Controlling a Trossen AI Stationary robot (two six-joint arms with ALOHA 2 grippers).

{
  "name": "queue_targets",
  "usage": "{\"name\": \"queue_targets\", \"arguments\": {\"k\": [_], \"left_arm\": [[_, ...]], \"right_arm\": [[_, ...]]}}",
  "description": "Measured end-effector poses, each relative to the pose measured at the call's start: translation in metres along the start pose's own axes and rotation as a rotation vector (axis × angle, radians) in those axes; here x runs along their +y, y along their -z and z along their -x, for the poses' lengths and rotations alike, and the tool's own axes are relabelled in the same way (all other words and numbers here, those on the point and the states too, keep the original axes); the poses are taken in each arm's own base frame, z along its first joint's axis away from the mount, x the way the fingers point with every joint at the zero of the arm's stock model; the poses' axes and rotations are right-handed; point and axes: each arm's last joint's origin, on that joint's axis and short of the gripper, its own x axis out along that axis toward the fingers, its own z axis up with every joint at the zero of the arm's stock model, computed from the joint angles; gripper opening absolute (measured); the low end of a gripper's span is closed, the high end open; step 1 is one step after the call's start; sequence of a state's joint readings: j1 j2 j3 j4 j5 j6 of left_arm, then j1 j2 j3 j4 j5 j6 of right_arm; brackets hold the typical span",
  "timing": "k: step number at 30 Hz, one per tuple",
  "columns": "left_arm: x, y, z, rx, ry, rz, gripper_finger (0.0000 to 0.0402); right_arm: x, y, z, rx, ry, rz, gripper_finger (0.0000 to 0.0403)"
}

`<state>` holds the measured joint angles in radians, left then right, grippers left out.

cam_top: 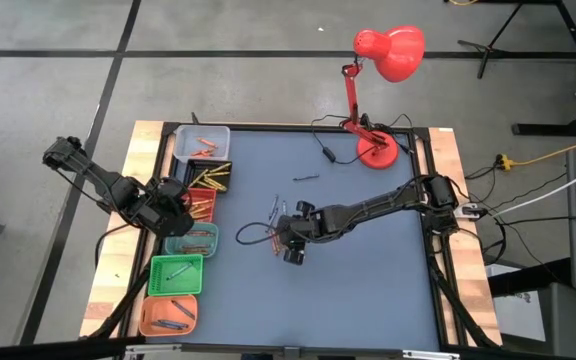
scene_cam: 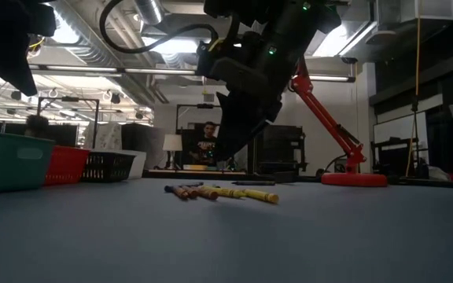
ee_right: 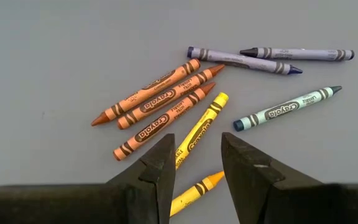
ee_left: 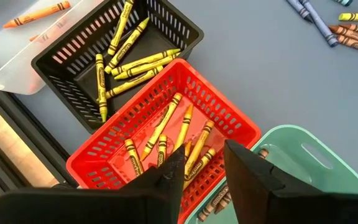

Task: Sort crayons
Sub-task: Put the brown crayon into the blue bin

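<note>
Several crayons [ee_left: 166, 134] in red bin [ee_left: 229, 118]

Blue-grey table [cam_top: 368, 290]: row of bins [cam_top: 190, 240] at left edge, loose crayons [ee_right: 185, 109] mid-table, red lamp [cam_top: 378, 150] at back.

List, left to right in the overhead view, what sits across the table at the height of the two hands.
Left hand open above the red bin → loose crayons on the mat → right hand, open above them. The lamp base lies farther right but toward the back edge.
</note>
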<state>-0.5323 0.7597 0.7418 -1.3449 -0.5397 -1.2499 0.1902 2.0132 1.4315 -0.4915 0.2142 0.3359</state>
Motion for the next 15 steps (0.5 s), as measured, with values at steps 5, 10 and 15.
{"name": "queue_targets", "arguments": {"k": [5,10,15], "left_arm": [[-0.0008,-0.0003,0.0000,-0.004,0.007,0.005,0.0096],[-0.0026,-0.0023,0.0001,-0.054,0.013,0.016,0.0096],[-0.0025,-0.0032,0.0001,-0.082,0.005,0.018,0.0096]], "right_arm": [[0.0001,-0.0003,0.0000,-0.003,-0.001,-0.003,0.0127],[0.0002,-0.0005,0.0000,-0.005,-0.004,-0.053,0.0127],[0.0075,-0.0012,0.0013,-0.025,-0.043,-0.102,0.0127]]}}
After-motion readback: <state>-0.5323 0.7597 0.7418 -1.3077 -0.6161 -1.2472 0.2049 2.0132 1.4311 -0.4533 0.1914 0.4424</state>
